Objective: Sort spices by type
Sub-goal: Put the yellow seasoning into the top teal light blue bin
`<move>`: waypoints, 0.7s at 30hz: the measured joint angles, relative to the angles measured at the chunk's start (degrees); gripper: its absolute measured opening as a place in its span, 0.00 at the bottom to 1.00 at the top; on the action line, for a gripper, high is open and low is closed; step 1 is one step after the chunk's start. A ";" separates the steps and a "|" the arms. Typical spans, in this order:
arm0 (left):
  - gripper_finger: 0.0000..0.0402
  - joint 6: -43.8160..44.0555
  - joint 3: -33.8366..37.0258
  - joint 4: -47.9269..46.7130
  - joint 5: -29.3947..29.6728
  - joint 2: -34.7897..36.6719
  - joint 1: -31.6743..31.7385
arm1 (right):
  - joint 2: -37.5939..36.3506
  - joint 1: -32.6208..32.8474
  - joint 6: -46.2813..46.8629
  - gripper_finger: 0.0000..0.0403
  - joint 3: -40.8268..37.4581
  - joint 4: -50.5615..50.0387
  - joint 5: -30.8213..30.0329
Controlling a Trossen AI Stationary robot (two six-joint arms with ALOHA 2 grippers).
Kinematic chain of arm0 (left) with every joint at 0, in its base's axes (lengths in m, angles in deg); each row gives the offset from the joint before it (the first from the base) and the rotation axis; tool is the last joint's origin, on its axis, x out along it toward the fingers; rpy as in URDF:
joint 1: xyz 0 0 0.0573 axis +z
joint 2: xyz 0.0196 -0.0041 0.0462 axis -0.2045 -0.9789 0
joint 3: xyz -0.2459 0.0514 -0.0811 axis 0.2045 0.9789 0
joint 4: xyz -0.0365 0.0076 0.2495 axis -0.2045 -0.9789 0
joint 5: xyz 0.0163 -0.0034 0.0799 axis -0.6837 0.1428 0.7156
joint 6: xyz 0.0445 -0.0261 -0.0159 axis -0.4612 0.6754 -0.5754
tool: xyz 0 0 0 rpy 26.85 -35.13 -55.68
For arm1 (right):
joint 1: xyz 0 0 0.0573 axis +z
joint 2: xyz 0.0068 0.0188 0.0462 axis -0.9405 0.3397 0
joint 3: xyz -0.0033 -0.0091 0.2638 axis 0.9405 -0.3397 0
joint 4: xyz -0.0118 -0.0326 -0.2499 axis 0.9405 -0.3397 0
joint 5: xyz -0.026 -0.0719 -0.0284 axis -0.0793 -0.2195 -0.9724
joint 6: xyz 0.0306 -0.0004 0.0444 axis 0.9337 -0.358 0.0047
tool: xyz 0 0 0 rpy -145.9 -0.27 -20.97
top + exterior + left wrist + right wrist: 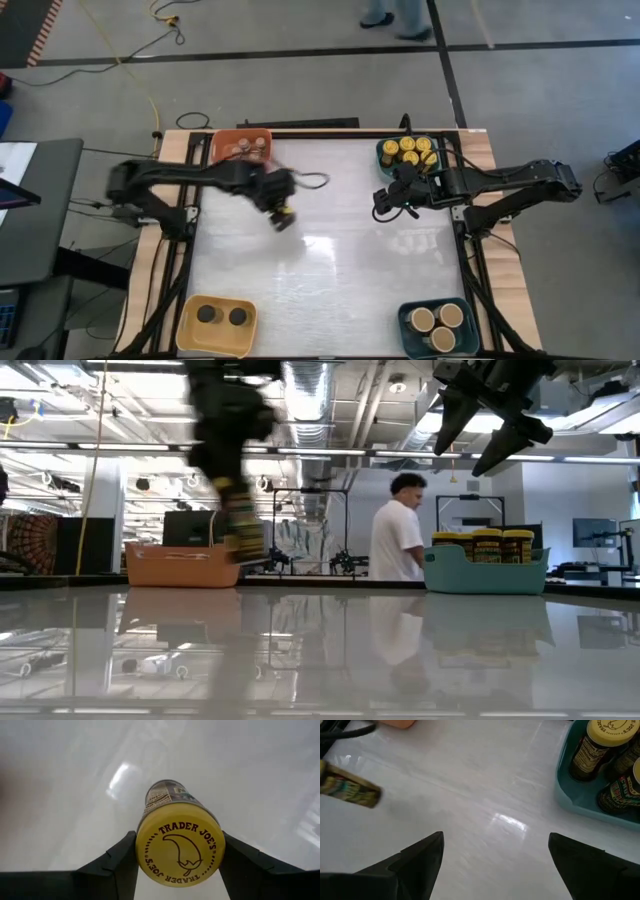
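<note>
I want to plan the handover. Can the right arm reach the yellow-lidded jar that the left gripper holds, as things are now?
Probably yes. The right gripper is open and empty, and only bare table lies between it and the yellow-lidded jar. But the left gripper clamps the jar near its lid, leaving mostly the body free.

"TRADER JOE'S" — on the yellow lid [180, 845] of the spice jar [165, 795]

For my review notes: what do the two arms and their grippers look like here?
Both arms are dark, jointed and slender. The left arm trails a thin black cable looping onto the table. The right arm also carries cabling along its links. Each gripper has two flat, wedge-shaped matte black fingers: left gripper, right gripper. No markings are visible.
</note>
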 joint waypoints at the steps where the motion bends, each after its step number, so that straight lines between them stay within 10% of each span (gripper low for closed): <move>1: 0.54 -2.01 -3.45 -0.05 -0.02 -3.00 0.57 | 0.00 0.00 0.50 0.95 0.00 -0.02 0.02; 11: 0.58 -14.71 -34.23 -13.42 -1.38 -29.54 3.18 | -0.02 0.75 2.20 0.95 0.00 -0.01 2.82; 21: 0.59 -13.30 -43.82 -17.87 -2.78 -36.91 3.11 | -0.02 2.45 2.19 0.95 0.00 -0.42 3.10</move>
